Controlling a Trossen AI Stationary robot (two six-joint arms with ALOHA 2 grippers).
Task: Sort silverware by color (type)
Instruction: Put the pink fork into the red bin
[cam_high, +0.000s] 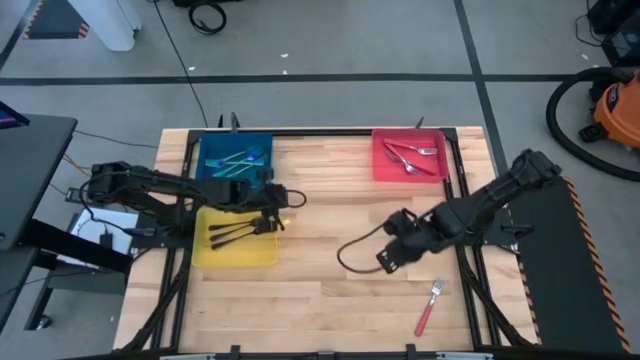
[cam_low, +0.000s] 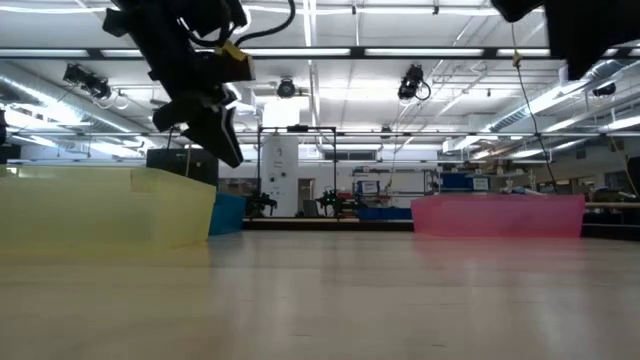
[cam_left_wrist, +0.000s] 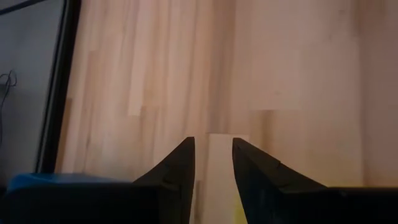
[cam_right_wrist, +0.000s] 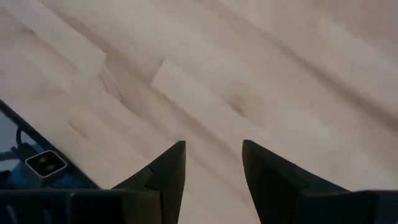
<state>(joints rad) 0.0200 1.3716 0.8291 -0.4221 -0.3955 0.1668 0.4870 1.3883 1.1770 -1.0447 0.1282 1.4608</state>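
One red-handled fork (cam_high: 428, 309) lies unsorted near the worktop's (cam_high: 330, 290) front edge; the rest sit in trays, sorted by colour. Right gripper (cam_right_wrist: 213, 163) hovers nearby and left gripper (cam_left_wrist: 213, 160) beside the yellow tray (cam_high: 203, 254), jaws apart, empty.

A: What lies around the pale wooden butcher-block table (cam_high: 320, 290)?

B: A grey concrete floor (cam_high: 330, 35) crossed by dark tape lines (cam_high: 300, 76). An orange and black shop vacuum with a ribbed hose (cam_high: 600, 105) sits near 1 corner, and a coiled black cable (cam_high: 208, 16) lies on the floor farther off.

A: And the room behind?

B: A big open hall. Long bright ceiling light strips (cam_low: 430, 52) run overhead, with silver ducts (cam_low: 40, 80) beneath them. A white pillar (cam_low: 280, 175) stands far back among distant workbenches.
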